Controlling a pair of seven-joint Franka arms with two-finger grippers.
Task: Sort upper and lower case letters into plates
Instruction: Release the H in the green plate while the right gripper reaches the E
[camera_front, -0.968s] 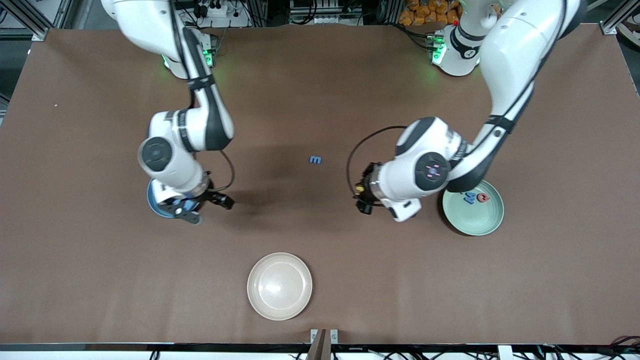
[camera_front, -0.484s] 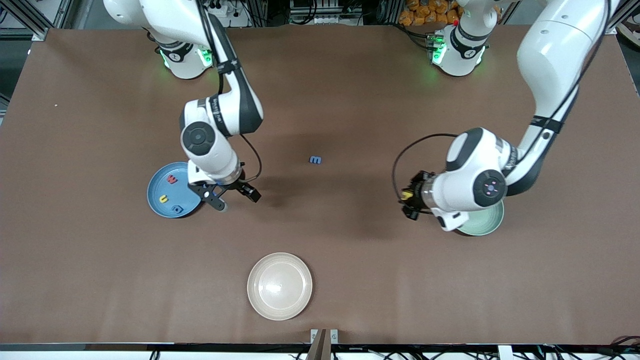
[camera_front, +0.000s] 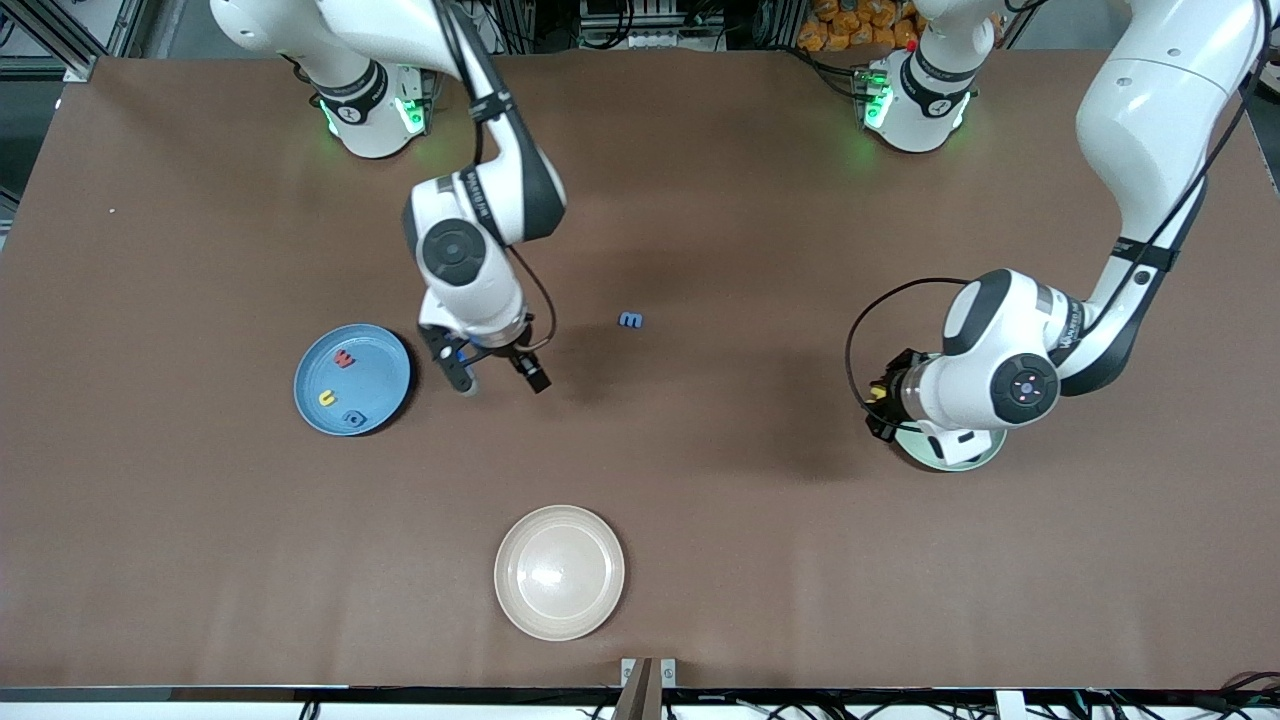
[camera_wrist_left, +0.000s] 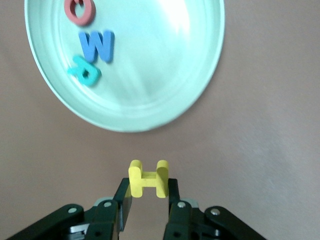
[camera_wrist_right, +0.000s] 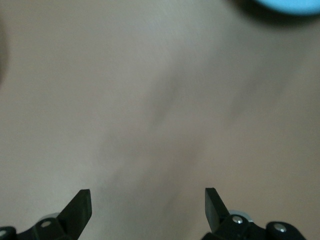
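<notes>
My left gripper (camera_wrist_left: 148, 192) is shut on a yellow letter H (camera_wrist_left: 148, 178), held over bare table just off the rim of the mint green plate (camera_wrist_left: 165, 75). That plate holds a red Q (camera_wrist_left: 80, 11), a blue W (camera_wrist_left: 97, 46) and a teal R (camera_wrist_left: 85, 74). In the front view the left arm covers most of the mint plate (camera_front: 965, 458). My right gripper (camera_front: 497, 377) hangs open and empty beside the blue plate (camera_front: 385, 365), which holds a red letter (camera_front: 343, 358), a yellow one (camera_front: 326, 398) and a blue one (camera_front: 350, 417). A blue letter m (camera_front: 630, 320) lies alone mid-table.
A cream-beige plate (camera_front: 559, 572) sits empty near the table's front edge, nearer the front camera than the blue m. The right wrist view shows brown tabletop between the open fingers (camera_wrist_right: 80, 207), with a sliver of the blue plate (camera_wrist_right: 285, 6) at the frame's edge.
The right arm has swung off the blue plate toward the table's middle, uncovering its letters. The left arm has carried the yellow H toward its own end, now covering the mint plate.
</notes>
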